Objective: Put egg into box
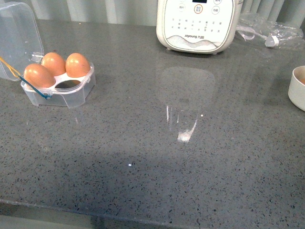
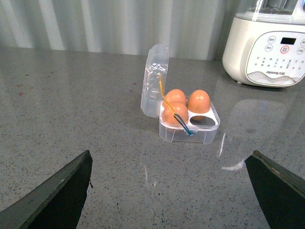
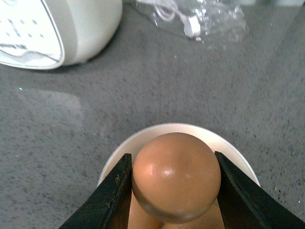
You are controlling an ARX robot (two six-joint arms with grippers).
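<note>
The egg (image 3: 176, 176) is clamped between the two black fingers (image 3: 108, 200) of the right gripper (image 3: 174, 188), pressed on both flanks. It hangs directly over a round white bowl (image 3: 143, 143) near the right edge of the counter (image 1: 157, 157). One blunt, rounded end faces the wrist camera, so the egg's long axis seems to run lengthwise between the fingers rather than across them. Its shell is smooth, orange-brown, with a soft shine on top. More orange-brown shell shows beneath it in the bowl. The box (image 1: 59, 93) sits at the far left corner of the counter, a small clear plastic carton with rounded corners. Its clear lid (image 1: 16, 38) is swung open, and a yellow and teal band lies across it. Three eggs (image 1: 53, 63) stand in three cups, and the near right cup (image 1: 71, 84) is empty. The left gripper (image 2: 170, 160) is spread wide with nothing between its dark fingers, hovering over bare counter short of the box. The counter is glossy, grey speckled stone. A white, rounded appliance (image 1: 198, 24) with buttons stands at the far edge, and a crinkled clear bag (image 1: 267, 31) lies in the far right corner.
</note>
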